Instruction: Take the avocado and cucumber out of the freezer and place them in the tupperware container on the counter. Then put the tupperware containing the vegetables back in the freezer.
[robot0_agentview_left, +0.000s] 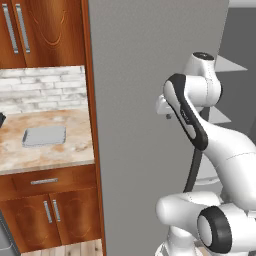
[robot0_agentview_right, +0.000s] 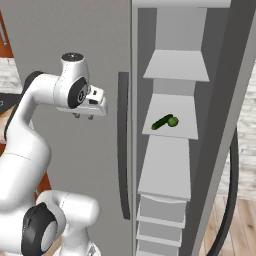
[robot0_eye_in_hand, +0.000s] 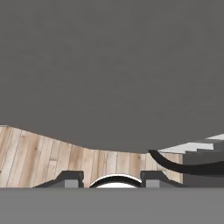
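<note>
The cucumber (robot0_agentview_right: 161, 123) is lying on a pale middle shelf (robot0_agentview_right: 170, 131) inside the open freezer (robot0_agentview_right: 175, 60), at about three o'clock from the gripper in the right base view. A small rounder green thing, likely the avocado (robot0_agentview_right: 173, 121), is touching its right end. The freezer's other door is sitting shut, its dark bar handle (robot0_agentview_right: 123, 145) running down the edge between the arm and the shelves. Well apart, at nine o'clock in the left base view, the tupperware container (robot0_agentview_left: 44, 136) is resting flat on the counter (robot0_agentview_left: 30, 157), nothing in it.

The gripper (robot0_agentview_right: 83, 115) is hanging in front of the shut door, pointing downward, with nothing between its fingers; in the hand view the two tips (robot0_eye_in_hand: 72, 179) are standing apart over wooden floor.

Judging by this, the first fetch is only beginning: neither vegetable is taken out yet. The next move is calling for the hand to swing toward three o'clock, past the handle, and reach into the shelf level with the cucumber.

The two vegetables are showing small, so where one ends and the other starts is hard to make out. The lower shelves are being cut off at the bottom edge.
</note>
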